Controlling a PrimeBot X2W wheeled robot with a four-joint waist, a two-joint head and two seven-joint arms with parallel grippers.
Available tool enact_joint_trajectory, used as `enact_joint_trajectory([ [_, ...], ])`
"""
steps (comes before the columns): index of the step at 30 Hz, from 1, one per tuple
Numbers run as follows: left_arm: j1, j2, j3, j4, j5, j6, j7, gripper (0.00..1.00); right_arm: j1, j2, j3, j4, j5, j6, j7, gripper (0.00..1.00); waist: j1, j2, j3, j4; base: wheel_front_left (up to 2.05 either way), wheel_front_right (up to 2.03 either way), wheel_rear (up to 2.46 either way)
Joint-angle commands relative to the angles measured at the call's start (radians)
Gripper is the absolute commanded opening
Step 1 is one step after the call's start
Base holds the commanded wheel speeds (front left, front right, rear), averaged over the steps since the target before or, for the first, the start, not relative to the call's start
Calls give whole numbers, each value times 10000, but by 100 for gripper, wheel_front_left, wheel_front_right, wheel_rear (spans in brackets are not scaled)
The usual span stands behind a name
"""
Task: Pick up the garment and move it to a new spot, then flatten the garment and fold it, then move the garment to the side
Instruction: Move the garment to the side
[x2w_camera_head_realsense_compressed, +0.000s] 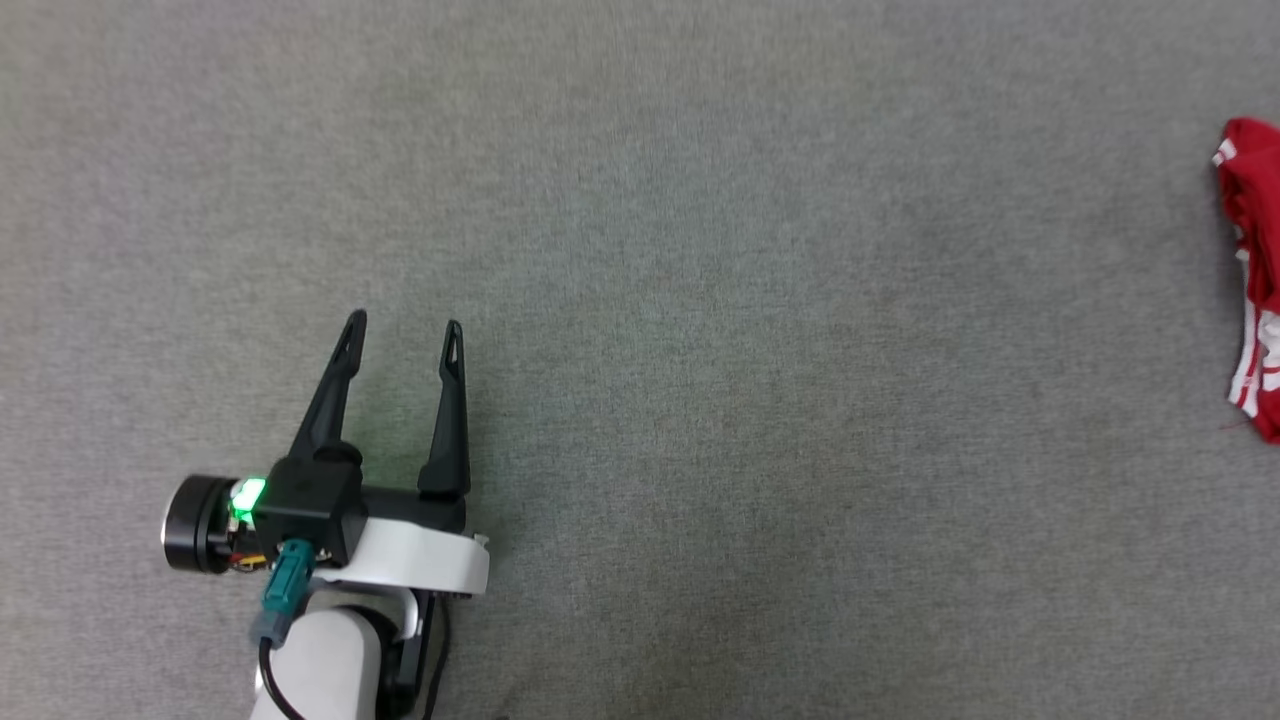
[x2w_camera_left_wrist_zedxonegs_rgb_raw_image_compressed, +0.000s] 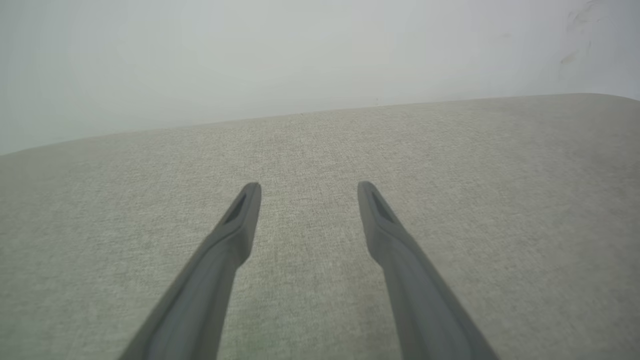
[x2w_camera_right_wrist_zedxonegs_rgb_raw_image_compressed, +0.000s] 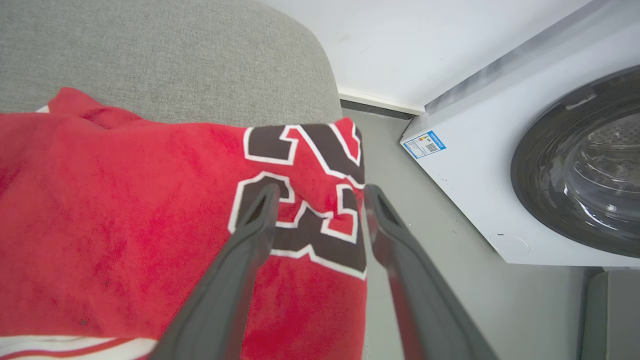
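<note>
Garment (x2w_camera_head_realsense_compressed: 1255, 270) in red, with white striped trim, lies bunched at the far right of a grey fabric-covered bench (x2w_camera_head_realsense_compressed: 700, 300), partly cut off by the edge of the head view. From the right wrist, the garment spreads across the bench up to its side edge, near a rounded corner, with black white-outlined numerals (x2w_camera_right_wrist_zedxonegs_rgb_raw_image_compressed: 305, 232) facing up. The right gripper (x2w_camera_right_wrist_zedxonegs_rgb_raw_image_compressed: 321, 188) hovers over those numerals, its two dark fingers parted and closed on nothing. The left gripper (x2w_camera_head_realsense_compressed: 404, 323) sits well apart from the garment, at the lower left of the head view, over bare bench, its fingers spread wide and empty. Beside the bench stands a white washing machine (x2w_camera_right_wrist_zedxonegs_rgb_raw_image_compressed: 500, 200) with a dark round door, on a grey floor (x2w_camera_right_wrist_zedxonegs_rgb_raw_image_compressed: 415, 240).
</note>
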Motion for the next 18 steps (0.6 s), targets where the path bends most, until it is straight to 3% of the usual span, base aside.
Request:
enact_joint_trajectory([
  [1,211,-43,-4,75,-50,78,-22,100,161,224,-134,-41,-200,-15,-134,100,-1,0,-516,-2,0,0,0],
  [9,1103,-80,188,251,-203,297,-22,100,848,987,-965,-1173,-994,-15,-1586,100,-1,0,-1927,24,0,0,0],
  [18,1823,-92,369,317,-289,347,-22,100,1869,2880,-2422,-3093,-2199,-14,-3802,100,-1,0,-2936,278,0,0,0],
])
